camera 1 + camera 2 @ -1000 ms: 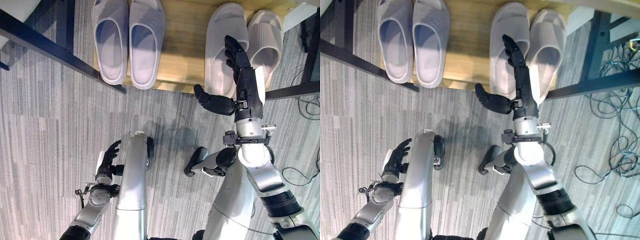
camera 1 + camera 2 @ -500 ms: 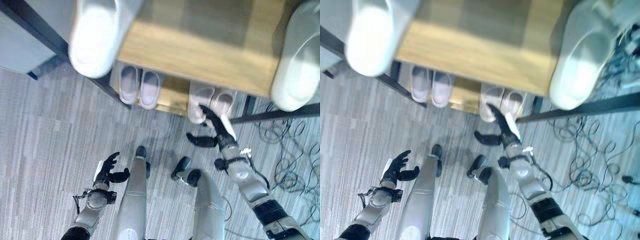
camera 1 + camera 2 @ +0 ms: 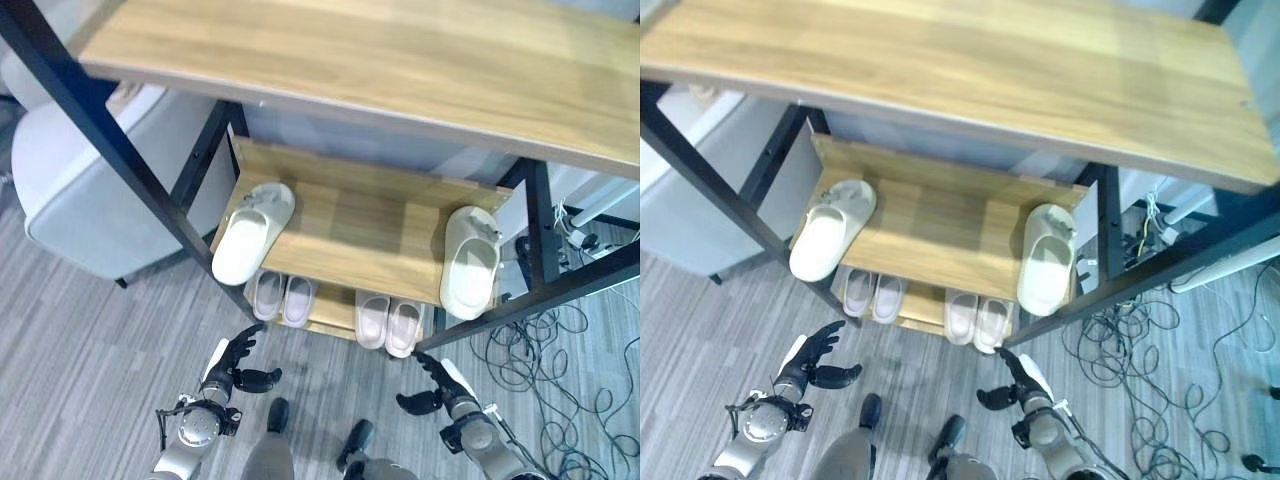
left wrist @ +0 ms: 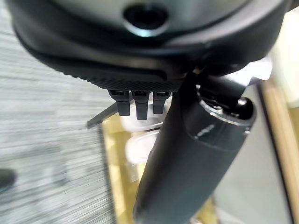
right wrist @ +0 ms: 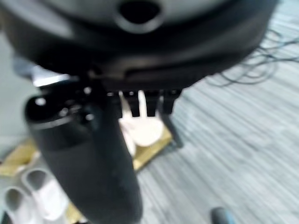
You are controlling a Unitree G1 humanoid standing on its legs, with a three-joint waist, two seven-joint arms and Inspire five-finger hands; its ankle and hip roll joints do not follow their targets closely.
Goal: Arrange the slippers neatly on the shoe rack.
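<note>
With both the left robot hand (image 3: 232,367) and right robot hand (image 3: 436,389) released and empty, the next step would be bringing the two separated cream foam slippers (image 3: 252,233) on the middle wooden shelf (image 3: 370,235) together.

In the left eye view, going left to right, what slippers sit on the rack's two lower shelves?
Cream slipper on the middle shelf → lilac pair on the bottom shelf → pale pink pair on the bottom shelf → second cream slipper on the middle shelf.
</note>
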